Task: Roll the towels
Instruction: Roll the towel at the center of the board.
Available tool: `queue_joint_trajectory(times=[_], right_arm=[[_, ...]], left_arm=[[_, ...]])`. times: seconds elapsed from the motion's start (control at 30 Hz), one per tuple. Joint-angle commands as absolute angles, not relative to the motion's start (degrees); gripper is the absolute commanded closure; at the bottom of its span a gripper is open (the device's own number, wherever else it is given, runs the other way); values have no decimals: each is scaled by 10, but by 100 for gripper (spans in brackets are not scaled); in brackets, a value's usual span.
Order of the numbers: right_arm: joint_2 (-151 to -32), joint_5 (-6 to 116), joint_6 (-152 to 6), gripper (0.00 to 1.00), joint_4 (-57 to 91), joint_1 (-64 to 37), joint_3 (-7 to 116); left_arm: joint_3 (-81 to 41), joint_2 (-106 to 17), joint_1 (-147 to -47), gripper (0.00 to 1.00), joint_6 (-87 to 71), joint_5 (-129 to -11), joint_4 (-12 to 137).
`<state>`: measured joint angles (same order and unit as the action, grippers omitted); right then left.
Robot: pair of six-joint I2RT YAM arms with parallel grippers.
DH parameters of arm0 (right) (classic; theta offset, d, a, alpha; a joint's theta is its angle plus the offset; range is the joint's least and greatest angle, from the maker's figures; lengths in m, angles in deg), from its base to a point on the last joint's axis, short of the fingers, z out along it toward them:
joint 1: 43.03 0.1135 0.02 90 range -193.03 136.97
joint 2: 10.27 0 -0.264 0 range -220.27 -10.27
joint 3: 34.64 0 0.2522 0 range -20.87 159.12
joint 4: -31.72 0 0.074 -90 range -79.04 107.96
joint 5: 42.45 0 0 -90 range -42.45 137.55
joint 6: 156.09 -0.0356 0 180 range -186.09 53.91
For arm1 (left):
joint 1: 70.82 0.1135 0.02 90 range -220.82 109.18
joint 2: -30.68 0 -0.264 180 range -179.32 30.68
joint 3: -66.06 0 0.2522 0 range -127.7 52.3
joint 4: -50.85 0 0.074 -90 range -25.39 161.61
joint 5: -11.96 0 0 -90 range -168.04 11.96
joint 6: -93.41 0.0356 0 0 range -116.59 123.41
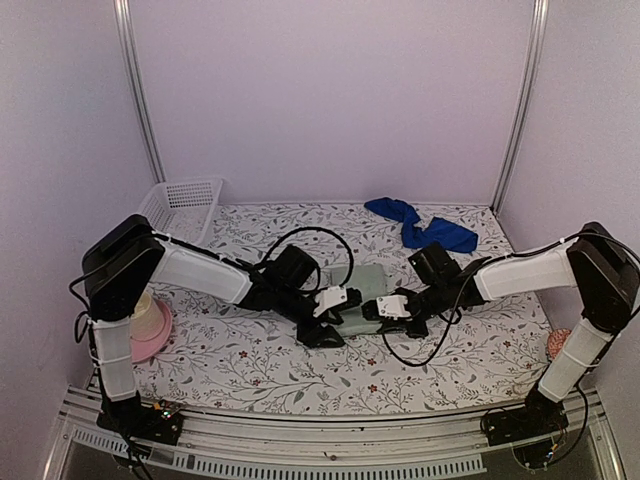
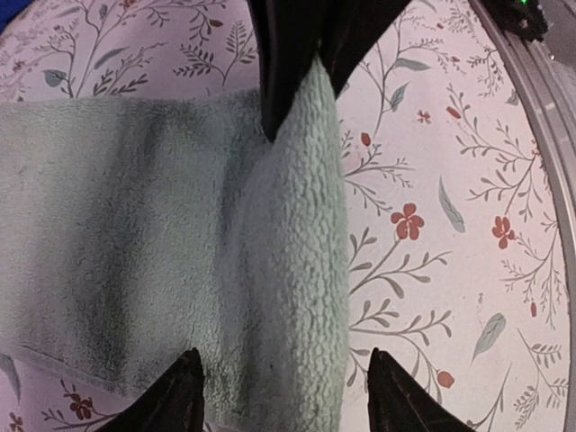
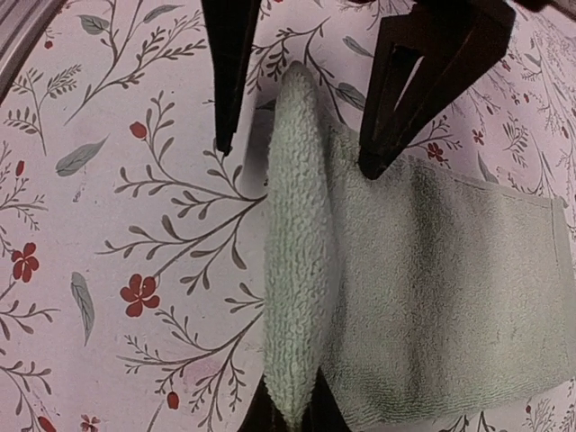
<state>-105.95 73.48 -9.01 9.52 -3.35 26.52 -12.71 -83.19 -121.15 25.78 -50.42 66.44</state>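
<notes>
From above, you see the green towel (image 1: 370, 283) in the middle of the tabletop (image 1: 250, 370). Both arms meet at its near edge. The blue towel (image 1: 420, 228) lies bunched up at the back right. In your left wrist view, the left jaws stand wide, one on each side of the green towel's rolled edge. In your right wrist view, the right jaws pinch the end of that roll.

Green towel (image 1: 370, 283), blue towel (image 1: 420, 228) on table (image 1: 250, 370)
</notes>
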Motion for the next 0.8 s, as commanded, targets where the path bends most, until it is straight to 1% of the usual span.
queue_joint_trajectory(times=[0.0,0.13,0.33,0.4,0.43,0.57,0.63,0.77], right_arm=[[-1070,777,-122,97,28,-61,296],[-1088,791,-128,97,-2,-73,311],[-1123,790,-141,96,-35,-75,339],[-1130,795,-147,96,-43,-75,346],[-1132,799,-149,96,-46,-76,349],[-1137,812,-160,96,-57,-86,358],[-1140,820,-162,96,-65,-92,362],[-1155,830,-171,96,-86,-103,378]], left_arm=[[-132,-842,-1205,38,262,-503,674],[-135,-849,-1204,43,254,-509,669],[-128,-842,-1200,45,239,-500,647],[-131,-844,-1200,47,235,-498,646],[-130,-844,-1200,49,233,-499,645],[-129,-850,-1199,64,228,-500,643],[-129,-854,-1199,66,226,-498,642],[-134,-863,-1199,76,216,-498,642]])
